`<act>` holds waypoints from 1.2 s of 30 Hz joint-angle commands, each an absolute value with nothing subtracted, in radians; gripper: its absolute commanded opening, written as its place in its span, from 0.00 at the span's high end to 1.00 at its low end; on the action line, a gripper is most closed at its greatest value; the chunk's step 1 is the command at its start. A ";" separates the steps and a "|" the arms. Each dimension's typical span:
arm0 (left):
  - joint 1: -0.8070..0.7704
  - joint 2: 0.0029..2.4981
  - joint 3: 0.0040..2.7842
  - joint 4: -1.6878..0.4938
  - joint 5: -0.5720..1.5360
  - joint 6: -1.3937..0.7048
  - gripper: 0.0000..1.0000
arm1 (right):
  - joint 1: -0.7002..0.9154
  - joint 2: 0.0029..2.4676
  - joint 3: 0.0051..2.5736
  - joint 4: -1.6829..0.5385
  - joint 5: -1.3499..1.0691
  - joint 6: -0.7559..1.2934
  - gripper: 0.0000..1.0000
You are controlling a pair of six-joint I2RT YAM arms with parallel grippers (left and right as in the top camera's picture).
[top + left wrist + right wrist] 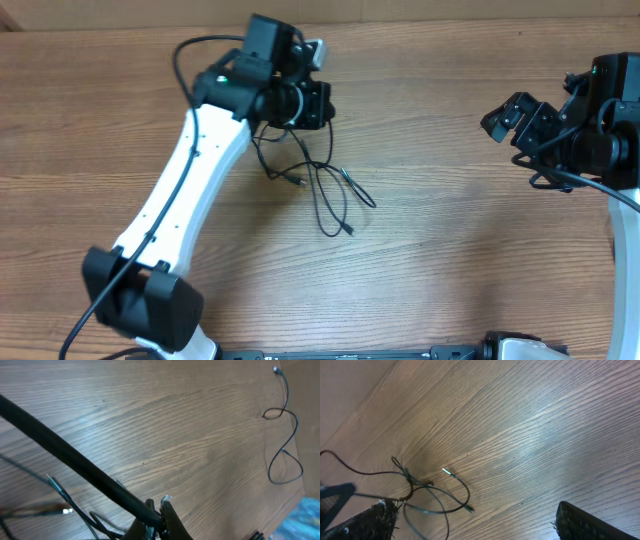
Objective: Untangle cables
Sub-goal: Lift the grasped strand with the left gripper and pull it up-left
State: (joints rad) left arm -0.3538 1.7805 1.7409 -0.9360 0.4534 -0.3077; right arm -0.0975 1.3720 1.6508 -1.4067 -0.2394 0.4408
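Note:
The cables (318, 190) are thin black cords, looped over each other in the air above the wooden table (450, 250) at centre left, with one plug end (349, 230) furthest forward. My left gripper (322, 105) is just behind them, and strands hang down from it. In the left wrist view the left gripper (161, 505) is shut on a black cable (75, 455) that runs taut to the upper left. Another cable loop (285, 435) lies on the table to the right. My right gripper (507, 118) stands open and empty far to the right. The right wrist view shows the tangle (430, 491) ahead of the right gripper (472, 516).
The white left arm (185, 190) slants across the left side of the table. Thicker black wires run along both arms. A strip of brown wall borders the table's far edge (450, 12).

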 commanded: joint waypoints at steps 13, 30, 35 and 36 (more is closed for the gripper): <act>-0.343 1.718 1.753 -1.033 0.548 -0.046 0.96 | -0.096 1.375 1.662 -1.356 -0.241 0.442 0.00; -0.339 1.718 1.753 -1.050 0.537 0.031 0.96 | -0.078 1.399 1.558 -1.275 -0.311 0.609 0.00; -0.315 1.713 1.753 -1.063 0.508 0.031 0.96 | -0.025 1.406 1.381 -1.213 -0.306 0.687 0.00; -0.305 1.708 1.753 -1.070 0.505 0.031 0.96 | -0.008 1.406 1.339 -1.187 -0.312 0.698 0.00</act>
